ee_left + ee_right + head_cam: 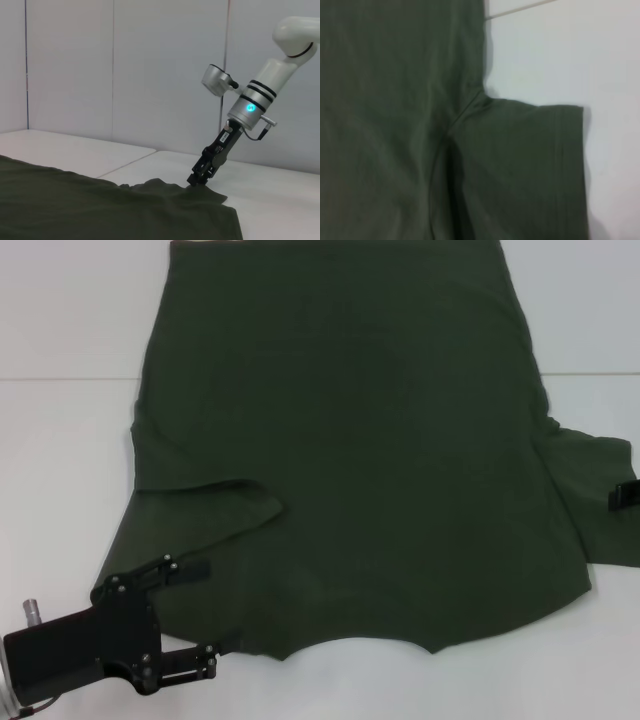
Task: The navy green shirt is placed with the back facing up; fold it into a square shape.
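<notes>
— Where is the shirt (pixel 360 460)?

— It lies spread flat on the white desk (pixel 60 460). One sleeve (pixel 210 502) on the left side is folded in over the body.

— What is the left pincer (pixel 205 615) doing?

— It sits at the near left corner of the shirt. Its two fingers are wide apart, with the cloth edge below them. It holds nothing.

— And the right pincer (pixel 196 180)?

— Its tip touches the right sleeve (pixel 530 165). I cannot tell if it is open or closed.
</notes>
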{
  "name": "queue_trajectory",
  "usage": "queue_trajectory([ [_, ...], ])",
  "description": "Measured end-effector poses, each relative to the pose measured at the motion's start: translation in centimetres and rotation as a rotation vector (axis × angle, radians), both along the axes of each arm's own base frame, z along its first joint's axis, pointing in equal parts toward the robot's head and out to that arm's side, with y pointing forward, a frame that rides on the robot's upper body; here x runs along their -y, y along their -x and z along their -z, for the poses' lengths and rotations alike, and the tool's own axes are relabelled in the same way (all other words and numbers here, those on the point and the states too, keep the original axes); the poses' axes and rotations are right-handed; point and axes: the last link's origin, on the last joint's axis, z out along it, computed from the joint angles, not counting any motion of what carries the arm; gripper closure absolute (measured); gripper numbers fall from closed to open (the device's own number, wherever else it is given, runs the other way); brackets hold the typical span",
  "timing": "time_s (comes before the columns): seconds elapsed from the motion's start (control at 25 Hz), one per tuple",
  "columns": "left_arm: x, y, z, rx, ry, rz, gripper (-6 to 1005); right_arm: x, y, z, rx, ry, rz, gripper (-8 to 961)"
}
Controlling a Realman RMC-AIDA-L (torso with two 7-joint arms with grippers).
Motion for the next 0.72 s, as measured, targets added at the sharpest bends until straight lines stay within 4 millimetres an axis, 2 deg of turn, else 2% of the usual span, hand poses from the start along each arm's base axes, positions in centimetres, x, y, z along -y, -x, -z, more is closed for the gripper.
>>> queue_trajectory([
  [0.24,-0.06,-0.02,-0.02,-0.001,-0.001,0.001,127,-0.30,0.29,0.87,0.005,0.019,-0.008,175],
  [0.72,-0.11,0.03,-0.02,-0.004,-0.003,-0.002,127,-0.52,1.01,1.12,-0.033,0.020,-0.027,181],
])
